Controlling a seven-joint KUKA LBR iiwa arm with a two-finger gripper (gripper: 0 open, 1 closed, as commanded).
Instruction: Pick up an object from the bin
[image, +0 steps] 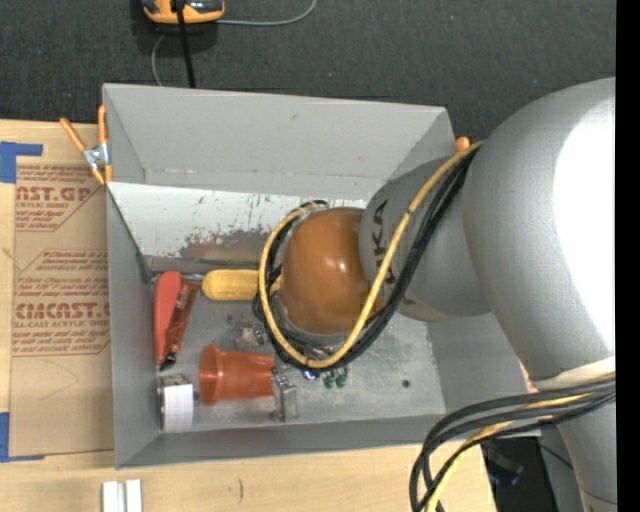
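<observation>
Nearest the camera, in the near left corner of the grey metal bin (420, 395), a small white cylinder (177, 404) stands close to the front wall. Just beyond it and to its right an orange-red plastic cup (236, 375) lies on its side on the bin floor, and this is the thing closest to me. My gripper (288, 393) comes down just beside the cup's right end, perhaps touching it, though my own wrist hides most of it and I cannot tell whether it is open or closed, or whether it grips anything. Above the gripper sits my orange dome-shaped cover (322, 270), ringed by yellow and black cables (268, 300), and it blocks the middle of the bin floor. Further back on the left, a flat red-orange oblong object (170, 315) lies along the left wall, apart from the cup. Beyond that, near the foot of the scuffed far wall, a yellow rounded oblong object (230, 285) lies crosswise, its right end near my cables.
</observation>
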